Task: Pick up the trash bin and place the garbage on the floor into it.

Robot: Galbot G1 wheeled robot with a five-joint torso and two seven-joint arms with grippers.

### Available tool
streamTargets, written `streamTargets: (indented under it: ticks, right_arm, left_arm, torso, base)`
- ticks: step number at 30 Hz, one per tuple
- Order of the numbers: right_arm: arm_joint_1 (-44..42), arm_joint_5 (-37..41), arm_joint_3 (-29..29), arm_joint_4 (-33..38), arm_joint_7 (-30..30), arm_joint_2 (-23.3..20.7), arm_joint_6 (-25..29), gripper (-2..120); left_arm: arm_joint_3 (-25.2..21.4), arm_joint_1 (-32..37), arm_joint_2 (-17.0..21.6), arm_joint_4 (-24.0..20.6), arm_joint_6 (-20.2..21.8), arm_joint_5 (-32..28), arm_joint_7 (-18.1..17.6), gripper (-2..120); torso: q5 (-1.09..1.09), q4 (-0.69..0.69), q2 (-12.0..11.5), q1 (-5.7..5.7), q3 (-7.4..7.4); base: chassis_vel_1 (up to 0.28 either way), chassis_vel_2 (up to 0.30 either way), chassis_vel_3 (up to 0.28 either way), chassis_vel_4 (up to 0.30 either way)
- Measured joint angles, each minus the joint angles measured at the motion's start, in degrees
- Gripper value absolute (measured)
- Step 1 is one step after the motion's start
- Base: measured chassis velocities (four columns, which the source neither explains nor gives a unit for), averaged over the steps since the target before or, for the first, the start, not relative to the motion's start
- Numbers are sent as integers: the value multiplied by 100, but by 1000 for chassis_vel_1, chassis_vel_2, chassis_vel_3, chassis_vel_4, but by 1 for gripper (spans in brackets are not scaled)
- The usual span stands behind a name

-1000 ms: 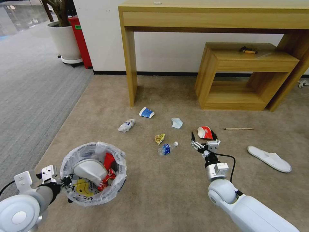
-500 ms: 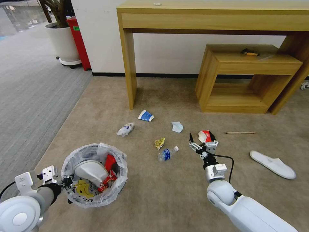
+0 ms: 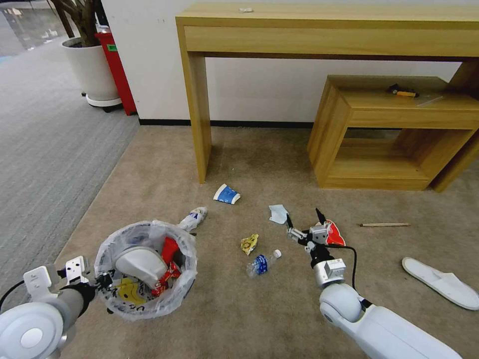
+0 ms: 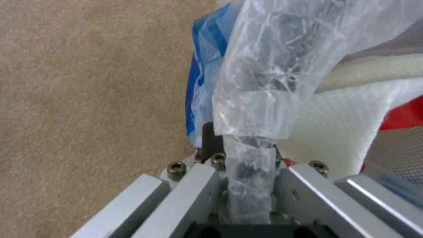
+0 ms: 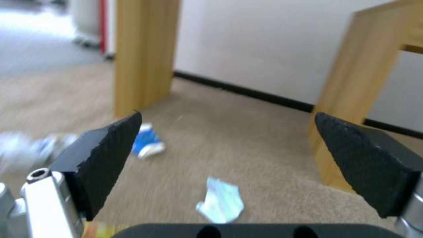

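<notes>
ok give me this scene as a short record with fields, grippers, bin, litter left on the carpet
left gripper: shut on rim of small trash bin lined with crinkled plastic bag
right gripper: open, above beige carpet, beside red wrapper
litter on carpet: pale blue mask, blue-white paper cup, small bottle, yellow wrapper, wooden stick, white slipper

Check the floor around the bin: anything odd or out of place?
Yes: litter is strewn on the carpet, including a lone white slipper, a bottle on its side and a crushed paper cup. The trash bin hangs from the left pincer.
</notes>
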Motion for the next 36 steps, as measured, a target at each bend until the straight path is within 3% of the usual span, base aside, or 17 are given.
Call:
streamTargets:
  ticks: [8,15,24,36]
  right_arm:
    - [745,174,-876,-273,-736,-859,89,100]
    - [1246,207,-1483,-870,-1532,-1001,576,100]
    - [1805,71,-2288,-1800,-2175,-640,1183,100]
    - [2299,75,-3053,-3726,-2795,521,1761,100]
  left_arm:
    - [51,-89,-82,101,0,54,39,0]
    - [108,-187,-208,190,1,140,73,0]
    - [99,-179,-355,197,2,219,80,0]
    - [22,-122,-481,118,2,249,83,0]
  torso:
    - [-1,0,0,1,1]
    - [-1,0,0,1,1]
    - [-2,0,0,1,1]
    - [-3,1,0,2,1]
  base:
    - [5,-8,-4,5]
    - [0,0,0,0]
    - [0,0,0,0]
    - [0,0,0,0]
